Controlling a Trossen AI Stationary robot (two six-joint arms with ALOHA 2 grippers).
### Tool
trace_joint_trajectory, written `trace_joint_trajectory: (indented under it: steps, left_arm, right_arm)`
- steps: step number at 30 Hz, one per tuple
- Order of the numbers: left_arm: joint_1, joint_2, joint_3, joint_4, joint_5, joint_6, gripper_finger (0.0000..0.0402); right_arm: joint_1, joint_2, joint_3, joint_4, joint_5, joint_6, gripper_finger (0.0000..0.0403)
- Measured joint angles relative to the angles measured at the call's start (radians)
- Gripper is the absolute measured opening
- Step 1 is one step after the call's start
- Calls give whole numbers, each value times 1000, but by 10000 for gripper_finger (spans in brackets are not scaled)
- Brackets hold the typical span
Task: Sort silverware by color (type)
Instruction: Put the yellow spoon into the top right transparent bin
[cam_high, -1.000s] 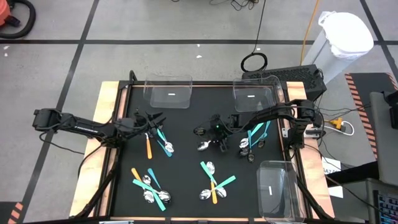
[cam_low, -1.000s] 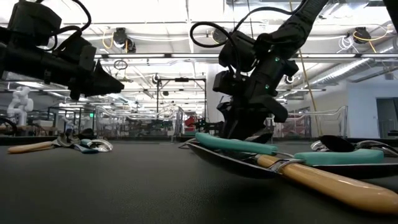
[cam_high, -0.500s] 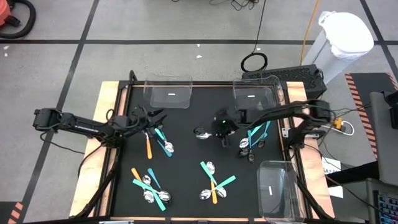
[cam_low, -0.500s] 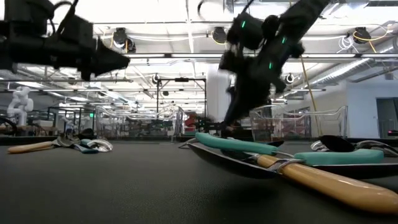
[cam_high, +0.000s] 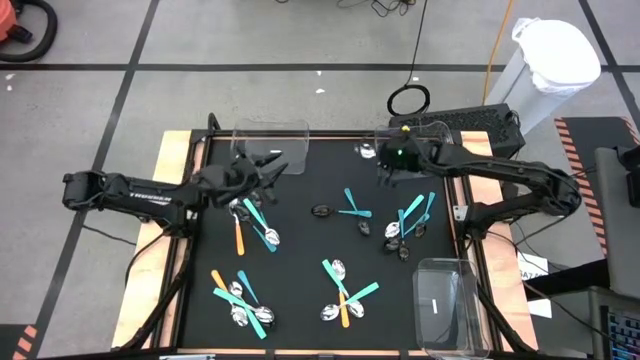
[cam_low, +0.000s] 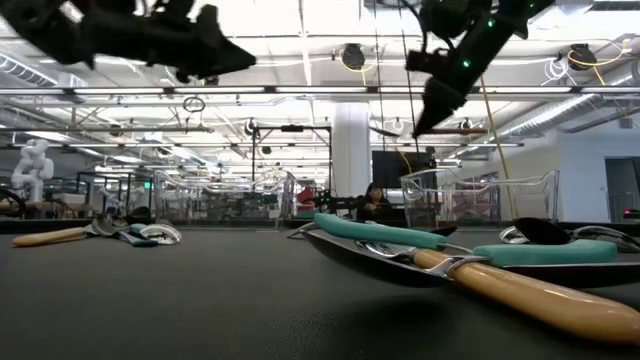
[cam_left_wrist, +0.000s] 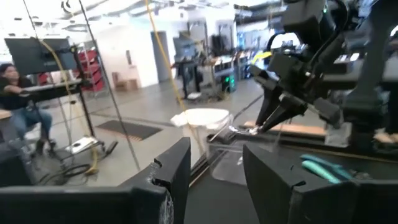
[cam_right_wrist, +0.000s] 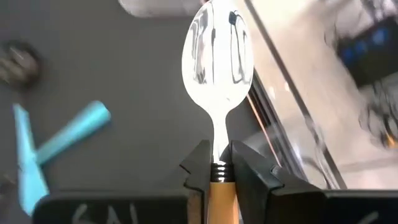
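Orange-handled spoon (cam_right_wrist: 217, 74) now lifted, clamped in right pincer (cam_right_wrist: 217, 163) beside bin (cam_high: 408, 150), left pincer (cam_left_wrist: 214, 163) parted, empty

bright overhead lighting, blurred wrist views

Two slender, dark, jointed arms. The left gripper (cam_left_wrist: 214, 180) ends in two blocky black fingers with angular, stepped inner faces. The right gripper (cam_right_wrist: 217, 163) has matching black fingers tapering to narrow tips; white lettering marks the black body behind its jaws, and a green indicator light glows on its wrist.
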Motion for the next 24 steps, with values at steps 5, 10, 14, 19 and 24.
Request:
trace_joint_trajectory:
  steps: [5,10,14,19,24]
  left_arm:
    - [95,47,145,-156,114,8,148]
    - [166,76,226,-198,192,9,148]
    - [209,77,243,-195,223,37,148]
    - [237,78,244,-201,225,52,148]
    - [238,125,243,-228,225,82,148]
  right_arm:
    - [-92,3,0,-106,6,-58,46]
    - [-150,4,0,-170,91,-147,46]
    - [-207,4,0,-195,93,-231,47]
    - [-259,4,0,-194,18,-336,47]
    - [-309,10,0,-194,-44,-405,55]
